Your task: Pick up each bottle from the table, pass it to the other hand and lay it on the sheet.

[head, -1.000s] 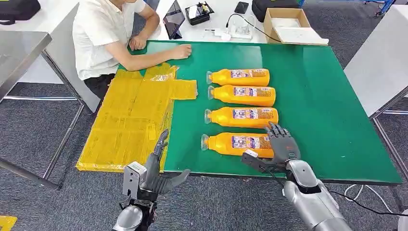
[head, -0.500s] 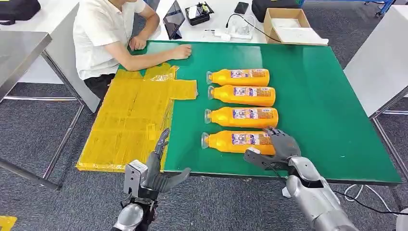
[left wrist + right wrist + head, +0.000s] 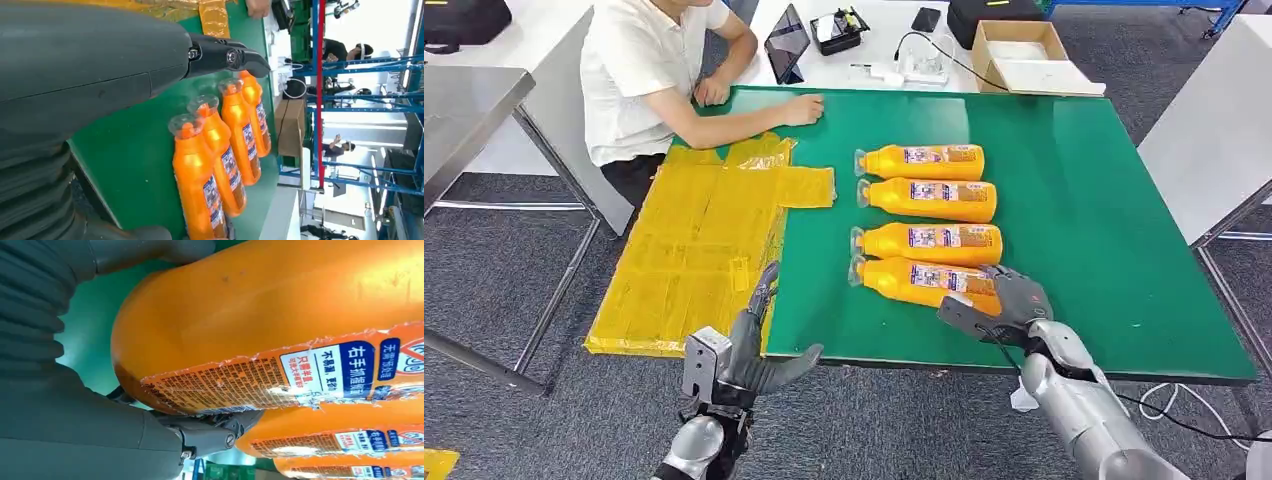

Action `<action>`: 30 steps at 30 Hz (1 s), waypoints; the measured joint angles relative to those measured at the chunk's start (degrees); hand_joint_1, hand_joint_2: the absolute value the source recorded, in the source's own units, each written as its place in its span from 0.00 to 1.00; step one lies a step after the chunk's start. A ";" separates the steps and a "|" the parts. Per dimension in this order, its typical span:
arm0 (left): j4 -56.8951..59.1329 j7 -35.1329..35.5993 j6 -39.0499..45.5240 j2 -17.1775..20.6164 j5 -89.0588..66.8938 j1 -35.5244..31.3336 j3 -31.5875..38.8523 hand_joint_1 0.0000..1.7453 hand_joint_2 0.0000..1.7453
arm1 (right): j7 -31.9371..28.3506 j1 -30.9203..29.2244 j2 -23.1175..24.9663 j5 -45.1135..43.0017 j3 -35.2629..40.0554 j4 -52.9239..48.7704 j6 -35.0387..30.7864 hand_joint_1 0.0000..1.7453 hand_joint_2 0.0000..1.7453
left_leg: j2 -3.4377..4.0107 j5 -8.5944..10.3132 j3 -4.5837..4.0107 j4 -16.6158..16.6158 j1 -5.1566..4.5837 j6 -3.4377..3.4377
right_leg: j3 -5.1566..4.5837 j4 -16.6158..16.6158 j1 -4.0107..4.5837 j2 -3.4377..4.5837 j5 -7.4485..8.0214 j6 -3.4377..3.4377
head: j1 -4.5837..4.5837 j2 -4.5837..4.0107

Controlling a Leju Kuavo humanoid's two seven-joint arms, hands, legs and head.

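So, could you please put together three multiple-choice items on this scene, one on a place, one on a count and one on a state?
1. Where does the yellow sheet lie?
A. On the table's far right corner
B. On the table's left side, near the seated person
C. Under the cardboard box

2. How many orange bottles are on the green table?
A. Two
B. Four
C. Six

3. What is the right hand doing?
A. Gripping the nearest bottle by its base end
B. Resting open on the sheet
C. Holding a phone

Answers:
1 B, since the sheet covers the table's left edge beside the person.
2 B, since the head view shows four bottles in a row.
3 A, since the fingers wrap the bottle's base while the left hand holds nothing below the table edge.
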 measured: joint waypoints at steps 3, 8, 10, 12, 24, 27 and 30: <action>0.00 -0.81 0.09 0.00 0.75 0.02 0.02 0.00 1.00 | -6.46 0.78 0.04 -8.59 -2.32 0.04 2.41 1.00 1.00 | -0.02 0.02 0.00 0.03 0.00 0.03 | 0.04 0.00 0.00 0.00 0.02 0.03 | 0.02 0.02; -1.31 -2.38 -1.98 -0.18 8.24 1.01 0.04 0.00 1.00 | -13.15 4.67 1.27 -21.91 -8.76 -2.94 5.20 1.00 1.00 | 0.02 0.00 -0.02 0.05 0.00 0.05 | 0.02 0.00 0.01 0.03 0.05 0.07 | -0.02 0.02; -2.76 -1.07 -6.02 -0.55 15.99 1.95 0.07 0.00 1.00 | -14.53 7.04 2.10 -26.21 -11.06 -6.19 5.44 1.00 1.00 | -0.03 0.00 -0.10 0.05 0.01 0.05 | -0.03 0.00 0.02 0.00 0.04 0.07 | 0.00 0.00; -3.87 1.28 -10.09 -0.57 24.61 2.66 0.07 0.00 1.00 | -15.99 9.53 3.43 -31.00 -12.69 -10.15 7.12 1.00 1.00 | -0.02 0.00 -0.24 0.05 0.01 0.05 | -0.14 0.01 0.03 0.00 0.04 0.07 | -0.02 0.02; -4.81 3.91 -11.04 -0.57 34.91 3.11 0.07 0.00 1.00 | -19.06 16.87 8.13 -38.86 -13.62 -27.45 12.00 1.00 1.00 | -0.01 0.02 -0.34 0.04 -0.02 0.04 | -0.25 0.02 -0.02 0.00 0.04 0.07 | 0.00 0.02; -4.81 3.93 -11.04 -0.57 34.91 3.12 0.07 0.00 1.00 | -19.06 17.17 8.31 -38.97 -13.62 -28.37 12.00 1.00 1.00 | -0.01 0.02 -0.34 0.04 -0.04 0.04 | -0.25 0.01 -0.06 0.00 0.04 0.07 | 0.00 0.00; -4.83 4.26 -11.08 -0.57 35.86 3.11 0.07 0.00 1.00 | -19.71 17.47 8.44 -39.90 -13.62 -29.03 12.50 1.00 1.00 | -0.01 0.02 -0.34 0.05 -0.04 0.04 | -0.26 0.01 -0.06 0.01 0.04 0.07 | 0.00 0.00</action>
